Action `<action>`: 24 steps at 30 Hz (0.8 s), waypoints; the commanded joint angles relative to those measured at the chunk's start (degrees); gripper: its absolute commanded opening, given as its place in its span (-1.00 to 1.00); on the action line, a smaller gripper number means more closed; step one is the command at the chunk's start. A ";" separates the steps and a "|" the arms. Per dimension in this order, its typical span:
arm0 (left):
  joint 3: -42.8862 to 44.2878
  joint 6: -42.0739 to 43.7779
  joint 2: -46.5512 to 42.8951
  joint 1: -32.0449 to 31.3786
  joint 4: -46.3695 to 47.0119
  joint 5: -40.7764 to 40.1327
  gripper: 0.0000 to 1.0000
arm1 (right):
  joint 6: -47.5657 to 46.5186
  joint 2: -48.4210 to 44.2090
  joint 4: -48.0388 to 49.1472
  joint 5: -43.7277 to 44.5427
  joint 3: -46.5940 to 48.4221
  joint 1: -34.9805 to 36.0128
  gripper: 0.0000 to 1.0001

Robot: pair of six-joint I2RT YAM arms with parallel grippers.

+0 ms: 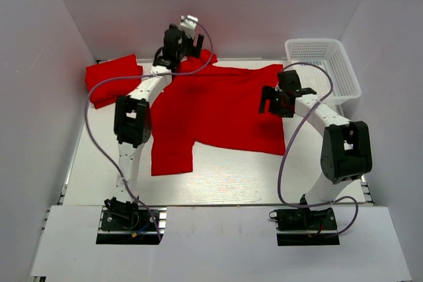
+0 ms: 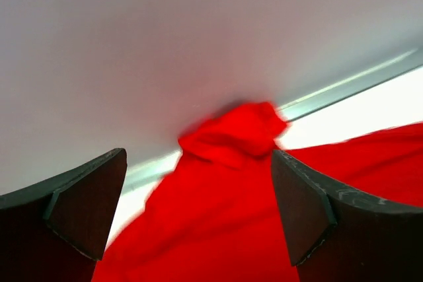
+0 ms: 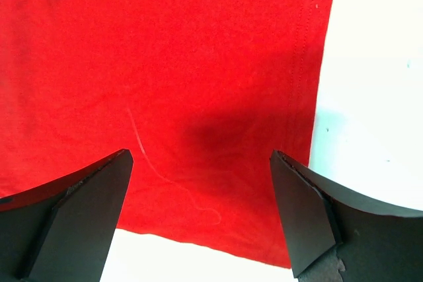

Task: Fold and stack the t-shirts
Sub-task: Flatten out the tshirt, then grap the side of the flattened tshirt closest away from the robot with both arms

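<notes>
- Two plain bright red soft cloth t-shirts lie on the white table top [image 1: 231, 173]. The folded red t-shirt [image 1: 114, 78] sits as a compact bundle at the far left, well apart from both my grippers. I judge that one finished.
- The spread-out red t-shirt [image 1: 221, 107] lies flat across the middle of the table, with one part reaching lower toward the near edge on the left side. It has not been made into a packet yet.
- At its far edge the cloth is bunched into a small red hump [image 2: 234, 133] against the foot of the pale back wall [image 2: 198, 31]. I think this needs smoothing before a clean fold.
- My left gripper [image 2: 198, 163] hangs over that far edge, just short of the hump. Its jaws are spread wide with nothing between them.
- My right gripper [image 3: 200, 156] hovers above the shirt's right side, near the stitched hem where the red meets bare table. It too is spread wide and holds nothing.
- Remaining, as I judge it: fold this second shirt, then set it on the folded one to make the stack. That puts the task at roughly half done.
- The white plastic mesh basket [image 1: 344, 74] stands in the far right corner, near the shirt's right edge.
- I can read no brand, label or writing anywhere. The only mark on the cloth is a thin pale loose thread [image 3: 168, 179].
</notes>
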 commanded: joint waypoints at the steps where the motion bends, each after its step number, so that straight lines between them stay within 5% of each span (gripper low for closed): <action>1: -2.28 -15.80 -15.22 -0.28 -20.01 -3.23 0.99 | 2.91 -3.45 -1.85 1.53 -0.91 -0.20 0.81; 9: -29.10 -30.69 -32.72 -0.28 -46.18 -2.80 0.99 | 8.35 -11.26 -1.59 2.40 -9.34 -0.12 0.81; 15: -59.13 -44.04 -53.18 -0.81 -49.92 -3.41 0.99 | 12.23 -18.55 -2.12 4.69 -17.61 -0.29 0.81; 24: -77.37 -57.85 -72.09 -0.81 -56.69 -4.73 0.99 | 12.76 -24.45 -3.52 6.63 -23.24 -0.29 0.81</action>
